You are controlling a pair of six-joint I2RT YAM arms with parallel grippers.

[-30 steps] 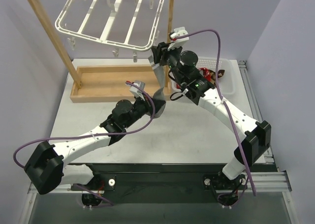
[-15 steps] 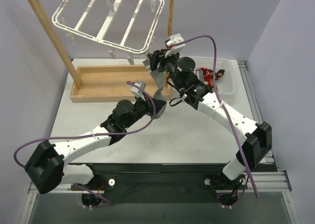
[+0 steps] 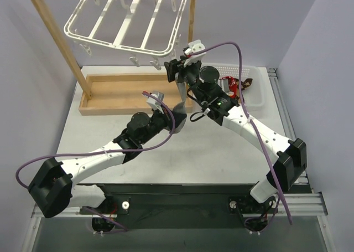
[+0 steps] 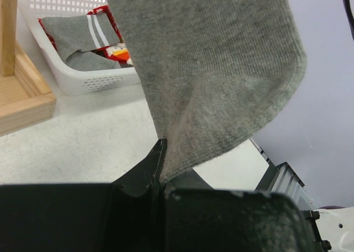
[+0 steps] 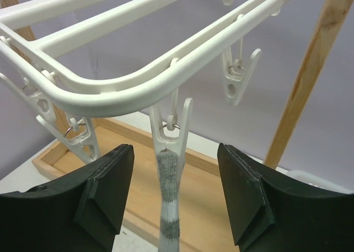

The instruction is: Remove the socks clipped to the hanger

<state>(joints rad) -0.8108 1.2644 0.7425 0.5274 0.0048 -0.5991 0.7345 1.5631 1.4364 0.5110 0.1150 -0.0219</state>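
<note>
Hanging from hanger rim clip, frame centre: grey sock, between spread fingers of open right end effector. Left end effector clamped on sock's lower end.

Can't see top of grey sock in left wrist view, cropped at upper edge. Same for lower end, cropped at bottom of right wrist view. Can make out a left pincer tip against fabric. Can't count socks in basket, half behind right arm.
</note>
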